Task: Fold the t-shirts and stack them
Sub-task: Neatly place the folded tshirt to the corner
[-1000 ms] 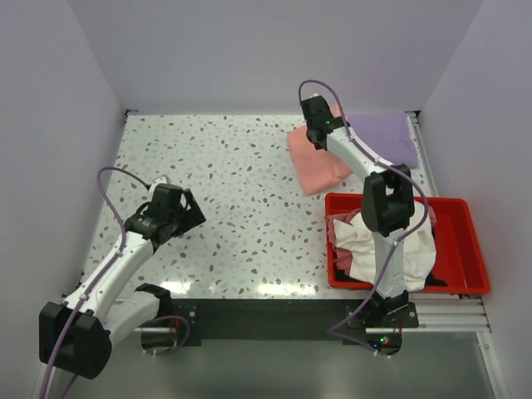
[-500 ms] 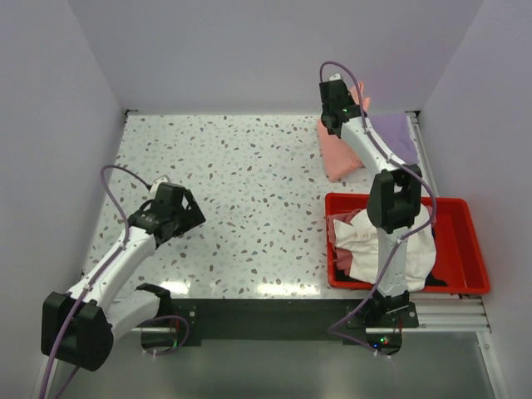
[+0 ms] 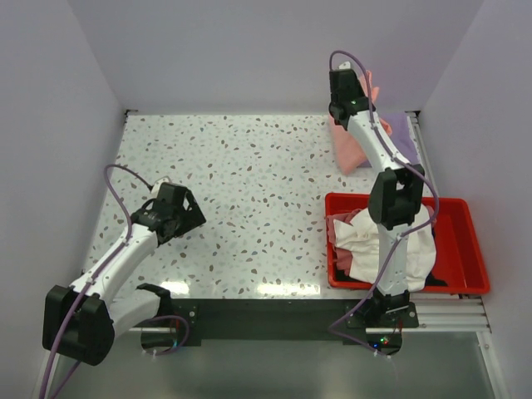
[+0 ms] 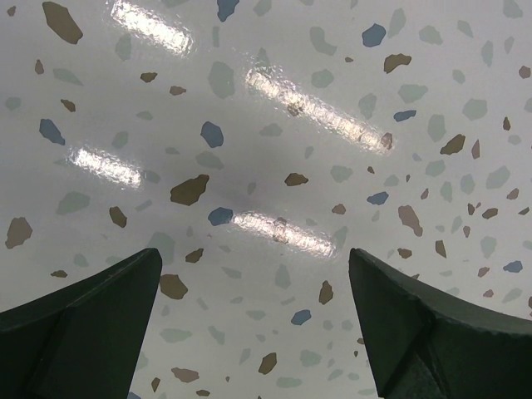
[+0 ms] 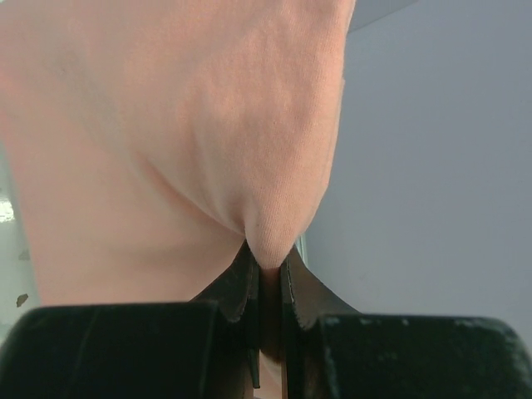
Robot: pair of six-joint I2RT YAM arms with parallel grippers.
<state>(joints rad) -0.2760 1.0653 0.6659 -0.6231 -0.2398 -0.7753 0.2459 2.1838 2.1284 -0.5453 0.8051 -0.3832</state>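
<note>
Upper right, the right fingers (image 5: pixel 246 281) pinch a fold of the salmon-pink tee (image 3: pixel 353 150), which hangs lifted and, with the arm, hides most of the lavender tee (image 3: pixel 401 127). Lower left, the left fingers (image 4: pixel 83 324) are spread wide above the speckled counter (image 3: pixel 249 166).

Bright, even overhead light. The glossy white speckled tabletop (image 4: pixel 274 50) carries streaks of glare in the left wrist view and along its near edge from above. The salmon-pink cloth t-shirt (image 5: pixel 166 125), very close, looks soft and slightly blurred.
</note>
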